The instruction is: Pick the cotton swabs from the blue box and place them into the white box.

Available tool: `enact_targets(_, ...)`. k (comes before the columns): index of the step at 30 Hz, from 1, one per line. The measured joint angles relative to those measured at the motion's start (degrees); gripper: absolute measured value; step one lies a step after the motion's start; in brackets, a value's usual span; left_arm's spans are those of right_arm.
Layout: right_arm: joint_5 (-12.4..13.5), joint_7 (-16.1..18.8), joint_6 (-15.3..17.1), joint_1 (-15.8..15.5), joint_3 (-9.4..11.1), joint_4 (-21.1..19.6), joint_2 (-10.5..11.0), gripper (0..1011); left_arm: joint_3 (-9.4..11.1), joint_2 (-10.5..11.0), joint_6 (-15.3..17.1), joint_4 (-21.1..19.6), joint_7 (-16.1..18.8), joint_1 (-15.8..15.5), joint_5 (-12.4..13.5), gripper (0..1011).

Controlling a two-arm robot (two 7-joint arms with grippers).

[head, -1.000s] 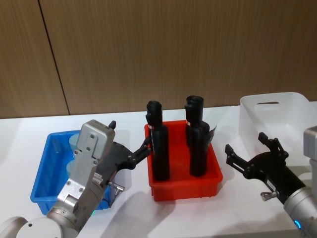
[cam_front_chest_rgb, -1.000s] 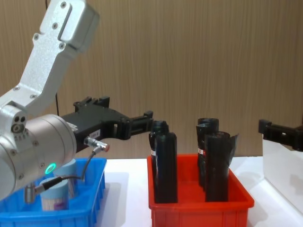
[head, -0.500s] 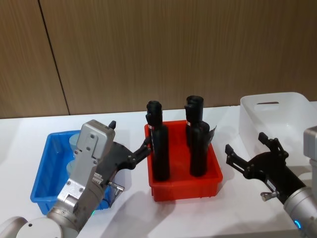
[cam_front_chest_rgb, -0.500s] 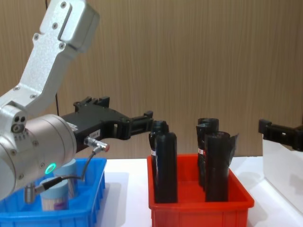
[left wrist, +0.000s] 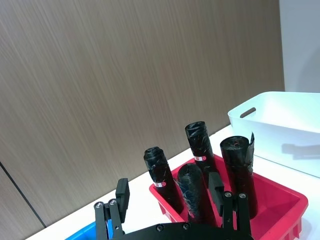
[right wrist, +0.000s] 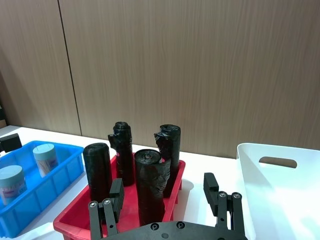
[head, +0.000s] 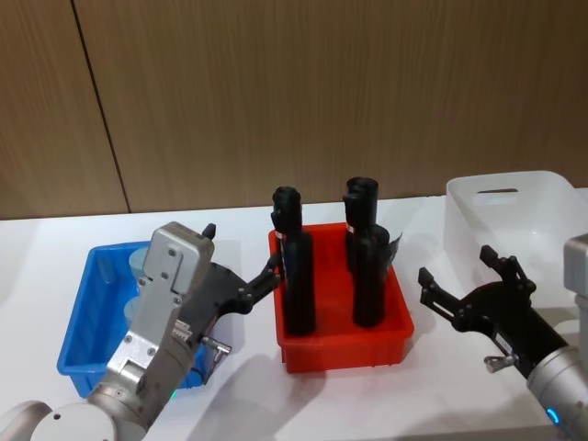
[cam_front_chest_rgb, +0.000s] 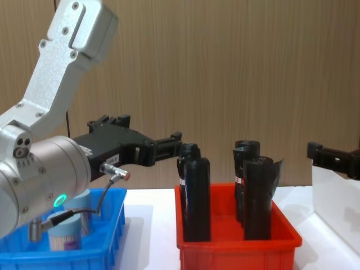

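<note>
A: Which step, going by the layout?
B: Looks like the very start: the reach for a first jar. Two cotton swabs standing upright in the blue box at the left, none visible in the white box at the far right.
A: And the left gripper?
B: Hovers above the near right part of the blue box, fingers spread wide with nothing between them. Aimed far and right, toward the red bin of tall black rolls. Above the jars, touching neither.
A: Right gripper?
B: Likewise wide open and empty, held above the table between the red bin and the white box, on the near side.
A: Next move, then?
B: Probably calls for tipping the left gripper downward and bringing it left, over one pale blue lid. Then lowering with the fingers astride that jar before closing. Needs care with the wall of the blue box and with the other jar nearby. After that, either a long carry right over the black rolls or a handover to the right gripper; cannot tell which
</note>
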Motion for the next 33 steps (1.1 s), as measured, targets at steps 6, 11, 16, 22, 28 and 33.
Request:
enact_targets(6, 0.0, 0.0, 0.0, 0.0, 0.0, 0.0, 0.0, 1001, 0.0, 0.0, 0.0, 0.0, 0.0, 0.0, 0.0, 1004)
enact_targets(11, 0.0, 0.0, 0.0, 0.0, 0.0, 0.0, 0.0, 1001, 0.0, 0.0, 0.0, 0.0, 0.0, 0.0, 0.0, 1004)
enact_targets(16, 0.0, 0.0, 0.0, 0.0, 0.0, 0.0, 0.0, 1001, 0.0, 0.0, 0.0, 0.0, 0.0, 0.0, 0.0, 1004)
enact_targets(22, 0.0, 0.0, 0.0, 0.0, 0.0, 0.0, 0.0, 1001, -0.2, -0.6, 0.4, 1.0, -0.5, -0.8, 0.0, 1004)
enact_targets(28, 0.0, 0.0, 0.0, 0.0, 0.0, 0.0, 0.0, 1001, -0.6, -1.7, 1.6, 3.0, -1.1, -2.3, -0.9, 1004)
enact_targets(33, 0.0, 0.0, 0.0, 0.0, 0.0, 0.0, 0.0, 1001, -1.3, -2.4, 3.1, 4.8, -1.2, -3.5, -2.3, 1004)
